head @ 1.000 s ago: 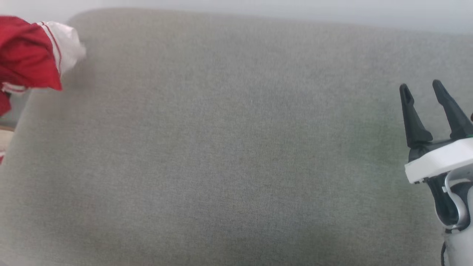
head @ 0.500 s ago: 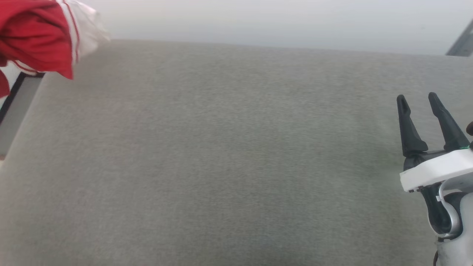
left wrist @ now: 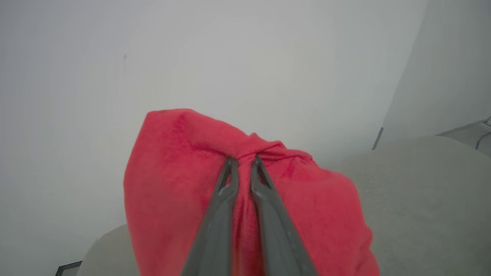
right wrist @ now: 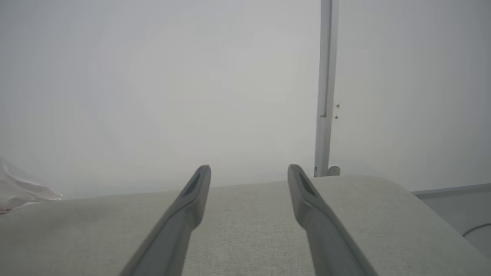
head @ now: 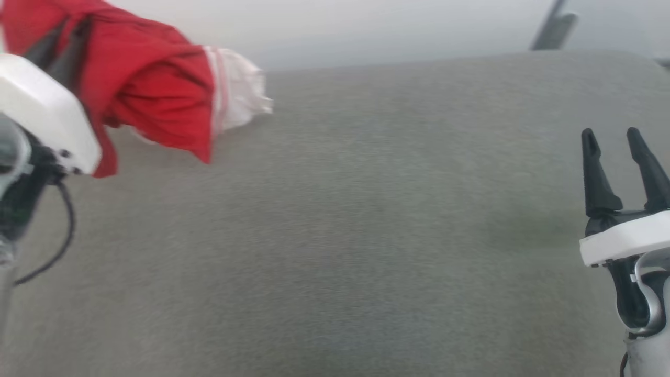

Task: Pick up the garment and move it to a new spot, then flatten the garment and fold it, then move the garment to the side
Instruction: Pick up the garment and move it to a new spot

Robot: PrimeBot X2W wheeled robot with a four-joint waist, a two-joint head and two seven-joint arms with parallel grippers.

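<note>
The shirt (head: 157, 99) (red, one white sleeve showing) is held bunched over the grey cushion's (head: 340, 235) left part, clamped by the left gripper (left wrist: 243, 163). The right gripper's (head: 612, 136) fingers are spread apart, empty.

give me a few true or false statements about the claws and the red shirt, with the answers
1. The left claw is shut on the red garment. True.
2. A white sleeve sticks out of the bunched red cloth. True.
3. The right claw grips that sleeve. False: it is open, holds nothing, and stands apart from the garment, over the right side of the grey cushion.
4. The garment lies flat and folded on the cushion. False: it is bunched up in the left claw's grip.
</note>
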